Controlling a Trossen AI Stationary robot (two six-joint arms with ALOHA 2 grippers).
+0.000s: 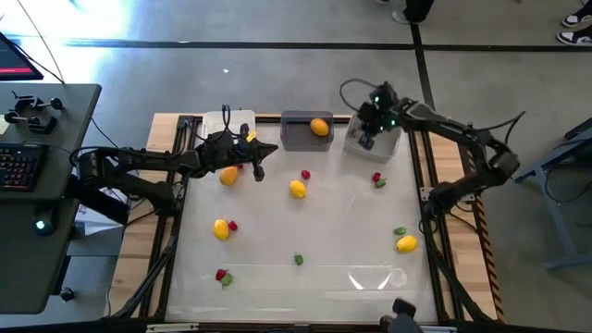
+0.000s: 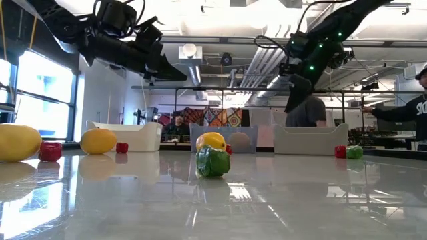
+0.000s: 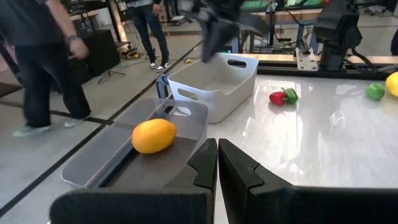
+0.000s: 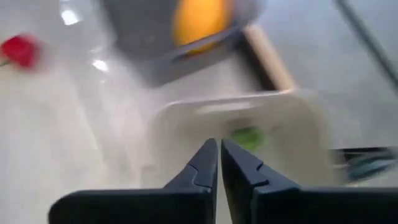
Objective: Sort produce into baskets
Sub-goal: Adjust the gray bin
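Observation:
Three baskets stand along the far edge: white (image 1: 227,123), dark grey (image 1: 300,132) holding an orange-yellow fruit (image 1: 320,127), and light grey (image 1: 377,141). My right gripper (image 4: 219,157) hangs shut and empty above the light grey basket (image 4: 292,124), where a green bit (image 4: 247,138) lies inside. My left gripper (image 3: 217,158) is shut and empty, held above the table near the white basket and pointing toward the dark grey basket (image 3: 118,158). Loose produce lies on the table: yellow fruits (image 1: 297,189) (image 1: 221,229) (image 1: 406,243), red bits (image 1: 305,174) (image 1: 377,178), green bits (image 1: 298,260) (image 1: 400,230).
A yellow fruit (image 1: 228,176) lies under the left arm, and a red-and-green piece (image 1: 223,276) sits near the front edge. People stand on the floor beyond the table's far edge (image 3: 37,68). A desk with a keyboard (image 1: 18,166) stands left of the table.

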